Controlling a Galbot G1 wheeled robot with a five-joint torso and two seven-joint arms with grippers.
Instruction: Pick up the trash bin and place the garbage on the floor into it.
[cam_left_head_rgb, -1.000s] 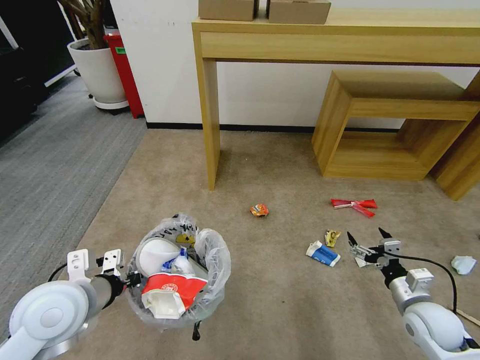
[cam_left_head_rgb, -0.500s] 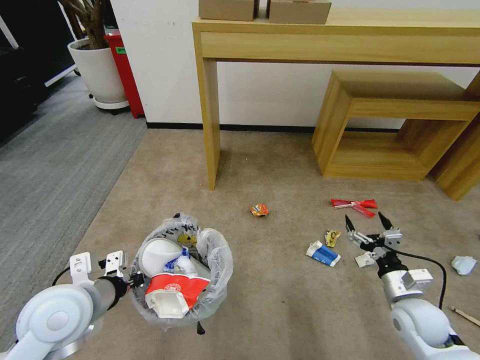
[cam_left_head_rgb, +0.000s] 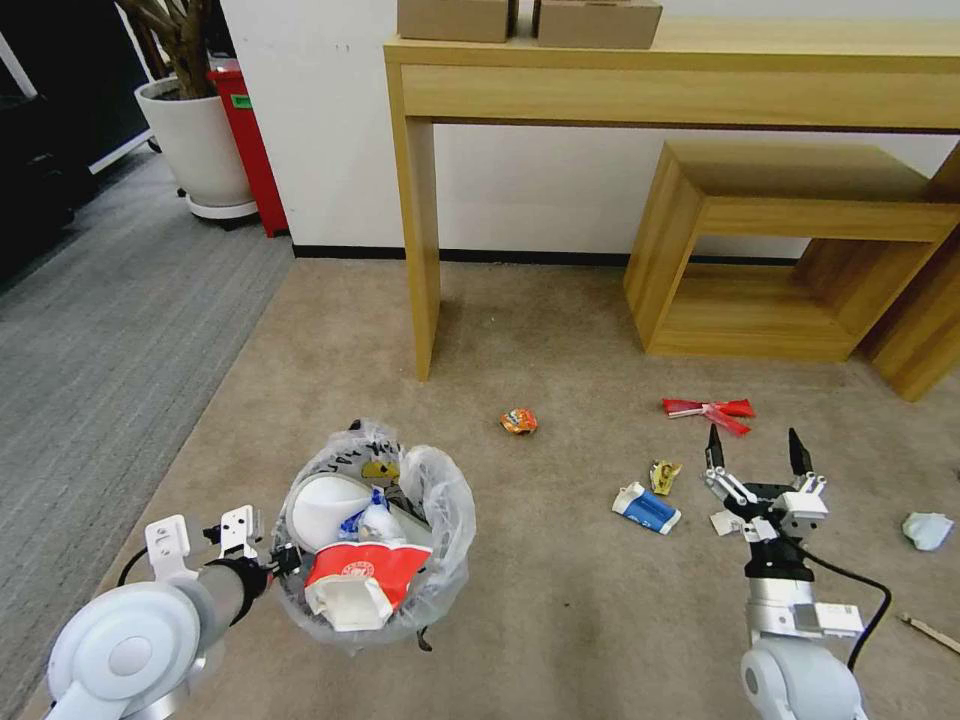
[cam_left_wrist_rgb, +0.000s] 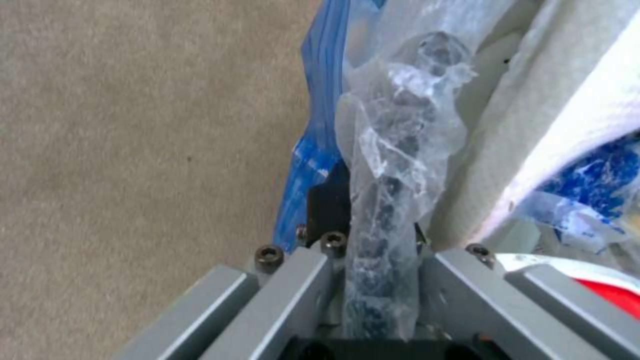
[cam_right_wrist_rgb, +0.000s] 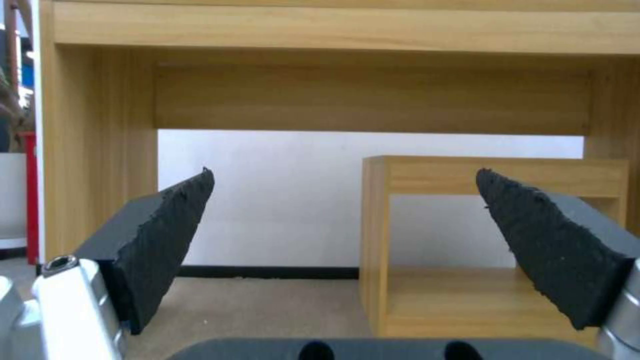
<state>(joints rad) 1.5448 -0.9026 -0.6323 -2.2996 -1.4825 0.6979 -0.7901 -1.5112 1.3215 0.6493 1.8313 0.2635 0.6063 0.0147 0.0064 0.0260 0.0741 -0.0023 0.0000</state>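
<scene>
Presently, the trash bin (cam_left_head_rgb: 375, 540) is held off the floor (cam_left_head_rgb: 560, 600) at the robot's left front by the left gripper (cam_left_head_rgb: 275, 562), whose jaws are pressed together on the bag-covered rim (cam_left_wrist_rgb: 383, 235), as is seen from the left wrist. The bin is already loaded with a white slipper (cam_left_head_rgb: 322, 508), a red-and-white carton (cam_left_head_rgb: 360, 585) and other litter.

The right gripper (cam_left_head_rgb: 757, 450) is held to the right front, fingertips pointing forward toward the low wooden shelf (cam_left_head_rgb: 770, 250), jaws spread wide and holding nothing; in the right wrist view the two dark pads (cam_right_wrist_rgb: 167, 235) are seen well apart with the shelf between them.

The deciding relation is judged as follows. The garbage left on the carpet lies around the right gripper and well apart from the bin:
- a small white scrap (cam_left_head_rgb: 727, 522) just beside it, on its left side and nearer the robot;
- a yellow packet (cam_left_head_rgb: 664, 475) and a blue-and-white carton (cam_left_head_rgb: 646, 507) near, to its left, the carton's long axis running slantwise;
- red wrappers (cam_left_head_rgb: 712, 410) near and ahead;
- a crumpled white paper (cam_left_head_rgb: 927, 529) to its right;
- an orange packet (cam_left_head_rgb: 519, 421) roughly midway between the two arms.

The right arm is thus the nearer to almost every piece, and a downward tilt of the claw would probably be needed.
</scene>
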